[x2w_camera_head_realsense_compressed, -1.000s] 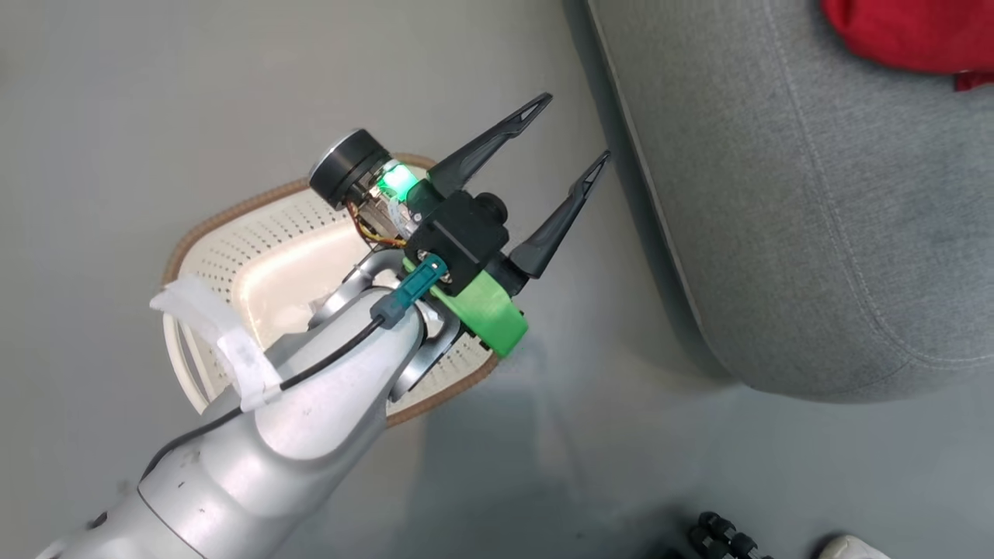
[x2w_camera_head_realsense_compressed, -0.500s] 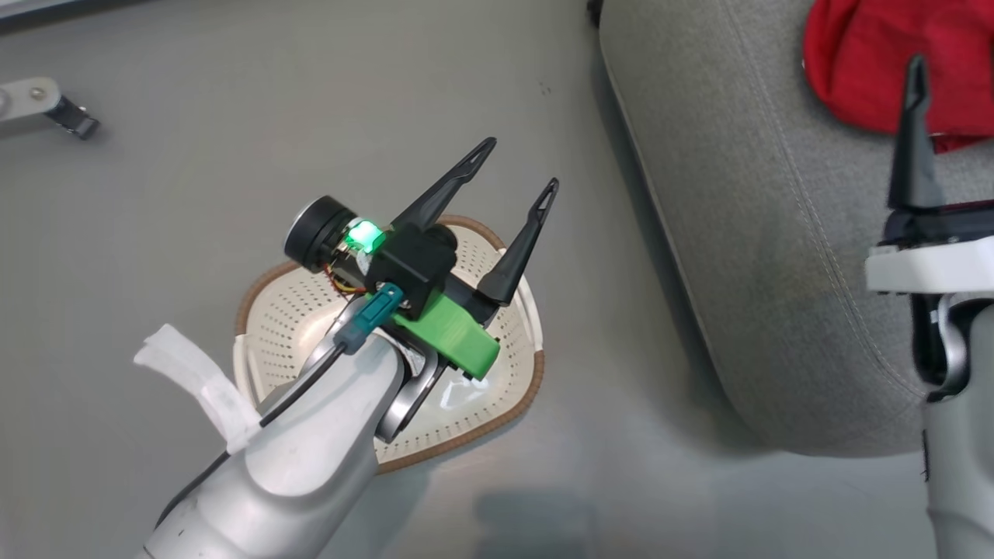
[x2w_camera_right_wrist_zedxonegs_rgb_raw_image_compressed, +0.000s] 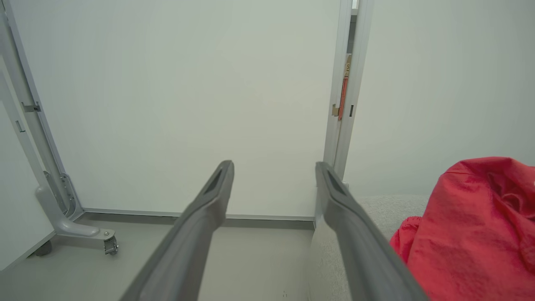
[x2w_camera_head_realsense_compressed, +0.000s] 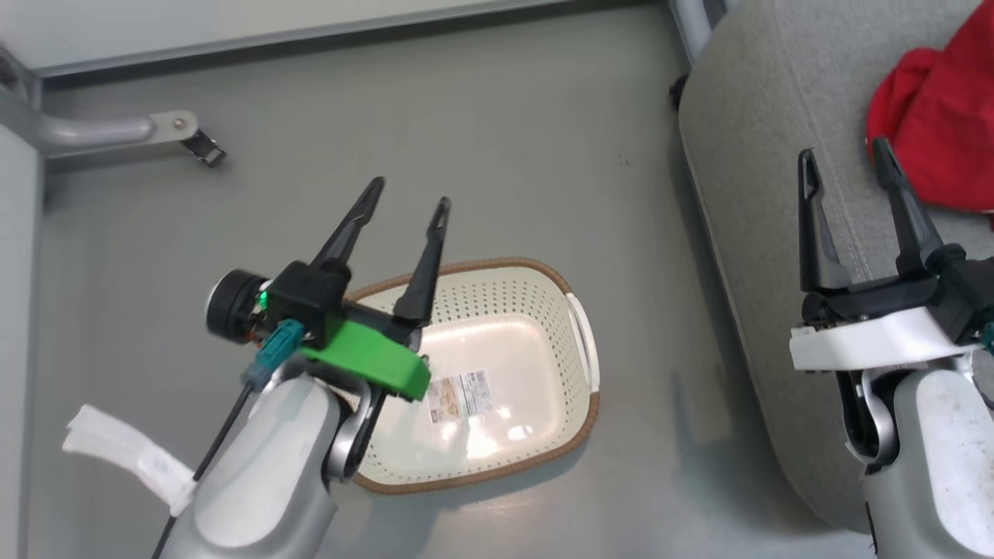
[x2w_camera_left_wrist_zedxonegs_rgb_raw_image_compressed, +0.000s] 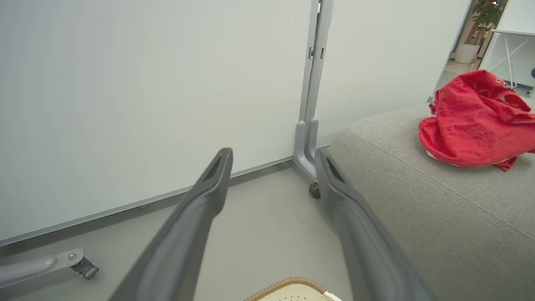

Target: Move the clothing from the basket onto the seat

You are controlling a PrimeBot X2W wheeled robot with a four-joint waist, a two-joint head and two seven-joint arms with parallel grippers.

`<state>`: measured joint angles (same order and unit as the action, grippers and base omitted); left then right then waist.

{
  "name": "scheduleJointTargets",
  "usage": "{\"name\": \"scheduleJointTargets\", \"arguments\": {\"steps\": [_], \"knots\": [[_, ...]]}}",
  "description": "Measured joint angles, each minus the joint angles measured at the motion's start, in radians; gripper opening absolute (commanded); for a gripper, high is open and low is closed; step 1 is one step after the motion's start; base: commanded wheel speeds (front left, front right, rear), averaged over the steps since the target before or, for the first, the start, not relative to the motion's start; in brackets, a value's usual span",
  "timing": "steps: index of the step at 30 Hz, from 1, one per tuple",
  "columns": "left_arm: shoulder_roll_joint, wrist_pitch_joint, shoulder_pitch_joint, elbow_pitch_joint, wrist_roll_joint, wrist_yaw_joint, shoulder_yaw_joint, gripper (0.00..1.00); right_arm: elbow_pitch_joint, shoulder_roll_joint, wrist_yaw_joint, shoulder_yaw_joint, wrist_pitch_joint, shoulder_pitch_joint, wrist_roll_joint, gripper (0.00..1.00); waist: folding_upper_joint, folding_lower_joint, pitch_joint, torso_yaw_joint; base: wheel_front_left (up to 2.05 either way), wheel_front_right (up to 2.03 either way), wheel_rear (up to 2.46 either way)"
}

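Observation:
The cream perforated basket (x2w_camera_head_realsense_compressed: 571, 411) with its brown rim sits on the grey floor, with just a paper label (x2w_camera_head_realsense_compressed: 460, 392) on its bottom. Bunched red clothing (x2w_camera_head_realsense_compressed: 940, 132) lies on the grey seat (x2w_camera_head_realsense_compressed: 761, 155) at the upper right. The heap also shows in the left wrist view as red clothing (x2w_camera_left_wrist_zedxonegs_rgb_raw_image_compressed: 472, 121) on the seat (x2w_camera_left_wrist_zedxonegs_rgb_raw_image_compressed: 418, 200), and at the lower right of the right wrist view as clothing (x2w_camera_right_wrist_zedxonegs_rgb_raw_image_compressed: 472, 234). My left gripper (x2w_camera_head_realsense_compressed: 410, 192) hovers open over the basket's left end, nothing between its fingers. My right gripper (x2w_camera_head_realsense_compressed: 842, 155) stands open above the seat, just left of the clothing.
Pale partition walls (x2w_camera_left_wrist_zedxonegs_rgb_raw_image_compressed: 146, 83) close off the far side, held by a grey post (x2w_camera_left_wrist_zedxonegs_rgb_raw_image_compressed: 311, 104) and footed legs with casters (x2w_camera_head_realsense_compressed: 167, 128). One caster leg (x2w_camera_right_wrist_zedxonegs_rgb_raw_image_compressed: 90, 232) stands at the left in the right wrist view. Grey floor surrounds the basket.
The camera has tilted up, shifting the whole picture. My left gripper has drawn back toward the basket's left end, uncovering its inside. My right gripper has come into view over the seat.

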<state>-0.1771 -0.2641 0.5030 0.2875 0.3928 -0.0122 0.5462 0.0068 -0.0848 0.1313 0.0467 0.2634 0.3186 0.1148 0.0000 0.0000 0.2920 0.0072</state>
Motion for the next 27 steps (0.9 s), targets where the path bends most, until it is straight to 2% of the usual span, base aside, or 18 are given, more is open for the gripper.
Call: {"name": "scheduleJointTargets", "arguments": {"steps": [15,27], "knots": [[0.002,0.000,-0.212,-0.026,-0.065,0.009,-0.255,1.00,-0.037,0.029,0.000,0.046,0.000,-0.164,-0.010,1.00,0.0000,0.0000,-0.130,0.079,0.00,0.00,0.00],[0.056,0.000,-0.322,-0.057,-0.119,0.025,-0.377,1.00,-0.065,0.035,0.000,0.045,0.000,-0.287,0.010,1.00,0.0000,0.0000,-0.199,0.111,0.00,0.00,0.00]]}}
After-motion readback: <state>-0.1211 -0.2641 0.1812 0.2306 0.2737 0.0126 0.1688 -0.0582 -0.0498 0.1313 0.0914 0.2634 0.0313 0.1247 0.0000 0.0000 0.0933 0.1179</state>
